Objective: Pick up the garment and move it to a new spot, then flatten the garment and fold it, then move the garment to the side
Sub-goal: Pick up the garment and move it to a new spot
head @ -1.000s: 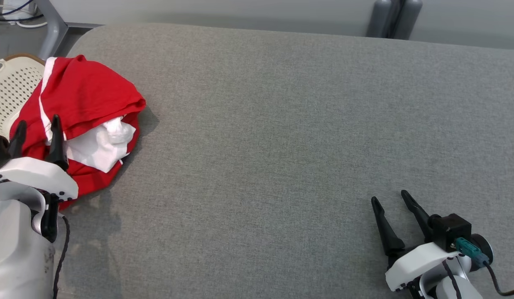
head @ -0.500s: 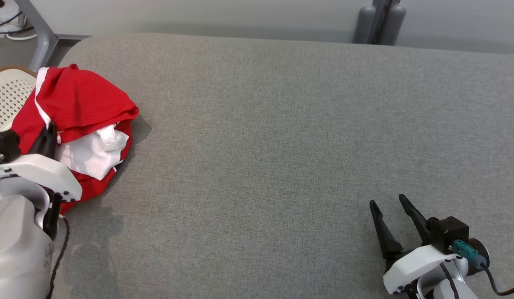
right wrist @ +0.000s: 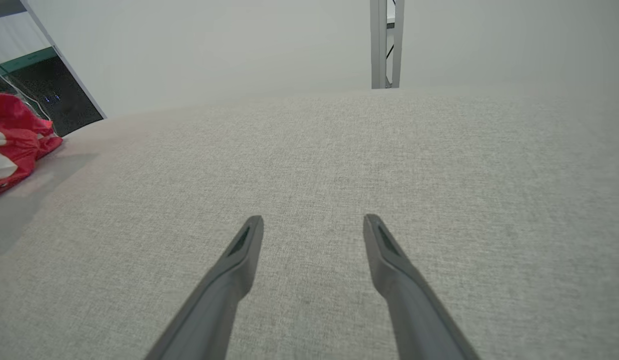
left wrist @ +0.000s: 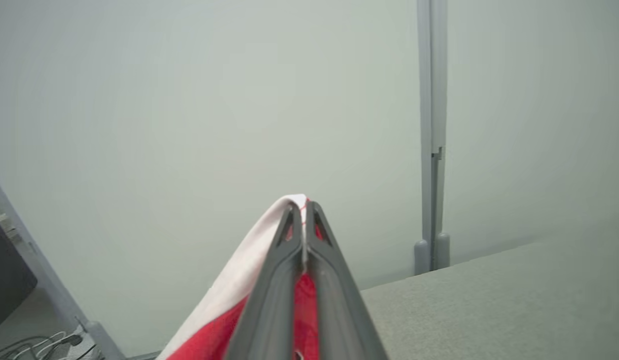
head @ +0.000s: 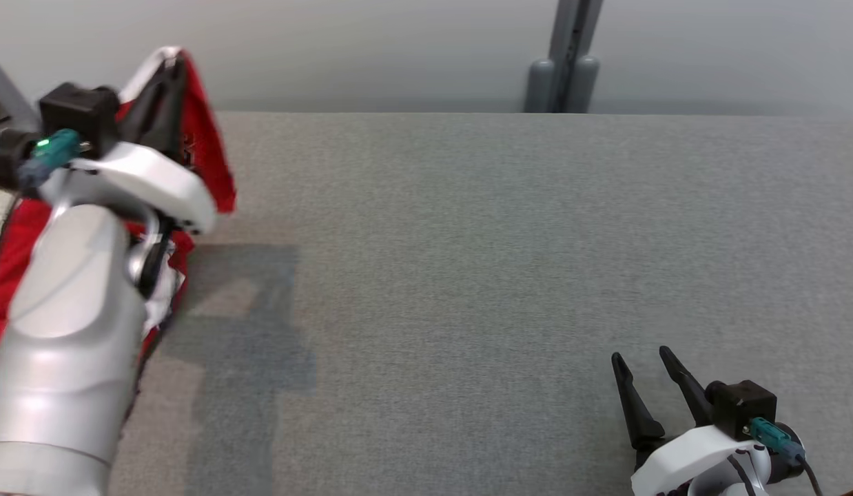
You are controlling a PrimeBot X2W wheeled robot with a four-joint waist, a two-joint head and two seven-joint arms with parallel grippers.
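The left gripper [head: 170, 67] is clenched on a crumpled red fabric garment with white bands [head: 207, 153]. Its two dark fingers are pressed together, with a white-edged fold of the cloth pinched between the tips. In the left wrist view the same gripper [left wrist: 299, 209] points at a pale wall, the garment [left wrist: 224, 310] peeking just past the fingertips and draping away below and to the left of them. The rest of the cloth hangs down from the gripper behind the silver forearm [head: 68, 331], at the left end of the grey fabric-covered worktop [head: 468, 241]; whether its lower folds touch the surface cannot be told there. The right gripper [head: 640, 357] is released, with its fingers spread apart and nothing between them, low over bare worktop. From its own wrist camera the right gripper [right wrist: 313, 220] has the garment [right wrist: 14, 140] well away to its left, bunched at the worktop's edge. A grey upright post [head: 563, 69] stands beyond the far edge, ahead of the right gripper.
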